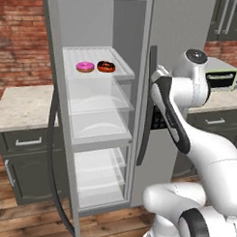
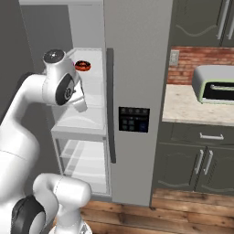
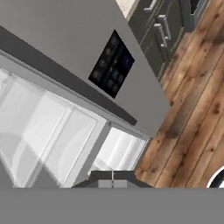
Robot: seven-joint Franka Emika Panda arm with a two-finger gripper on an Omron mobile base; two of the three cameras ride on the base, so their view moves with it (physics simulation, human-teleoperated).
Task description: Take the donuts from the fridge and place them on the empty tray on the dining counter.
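On the far left a brick wall (image 1: pixel 21 35) stands behind a light stone desk (image 1: pixel 21 105) with dark drawers under it. Next comes the fridge (image 1: pixel 181 26), its left door (image 1: pixel 55 113) swung wide open toward the robot, baring the white interior and clear glass shelves. The donuts sit on the upper shelf (image 1: pixel 120 65), side by side and just apart: the pink donut (image 1: pixel 85 66) on the left, the chocolate donut (image 1: pixel 106 66) on the right, both a little back from the shelf's near edge. The shelves below them look bare. Right of the opening runs the long dark handle (image 1: pixel 149 107) of the shut door, then the dark control panel (image 2: pixel 134 119). The arm's elbow is folded in front of that shut door, and the claw (image 3: pixel 112 180) is clenched with nothing in it; from the hand view it looks down past the panel at the lower shelves and the wooden floor (image 3: pixel 192 109), so it is not aimed at the donuts. On the far right a pale green toaster oven (image 2: pixel 214 84) rests on another desk.

The step in hand, as I judge it, is the reach for the first donut, with the door already open. The next move calls for releasing the claw, raising and turning the wrist toward the upper shelf, and coming in level above the glass to close on one ring without nudging its neighbour
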